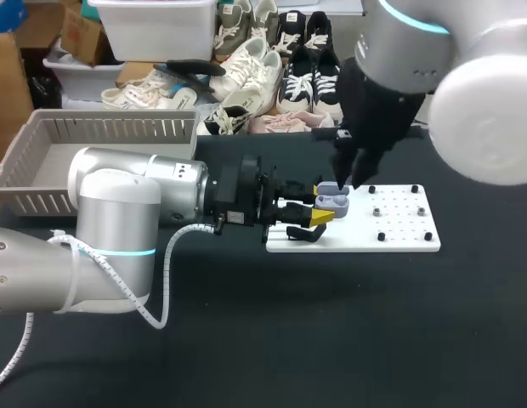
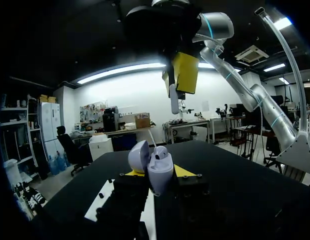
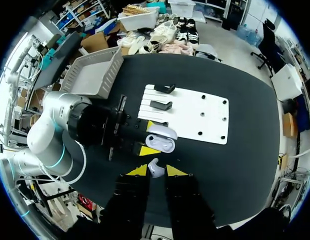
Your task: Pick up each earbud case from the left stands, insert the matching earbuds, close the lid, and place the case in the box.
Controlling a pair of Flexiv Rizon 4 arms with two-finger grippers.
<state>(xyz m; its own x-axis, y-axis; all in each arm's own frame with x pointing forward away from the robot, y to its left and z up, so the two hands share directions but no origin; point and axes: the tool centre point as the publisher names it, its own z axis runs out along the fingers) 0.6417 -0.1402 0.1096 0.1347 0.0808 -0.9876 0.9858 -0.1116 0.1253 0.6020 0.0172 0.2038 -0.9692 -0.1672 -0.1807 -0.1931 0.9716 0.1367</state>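
Earbud insertion is in hand. The left pincer (image 1: 321, 214) pinches the open case (image 1: 334, 201) at the board's (image 1: 399, 228) left edge, and the right pincer (image 3: 154, 172) pinches an earbud (image 3: 154, 167) above it. Next, lower it squarely into what seems the free socket.

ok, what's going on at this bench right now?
The left gripper is shut on an open earbud case, holding it lid-up over the edge of the white board. The right gripper hangs just above the case, shut on a white earbud that is not yet seated. The case has not gone into the grey box.
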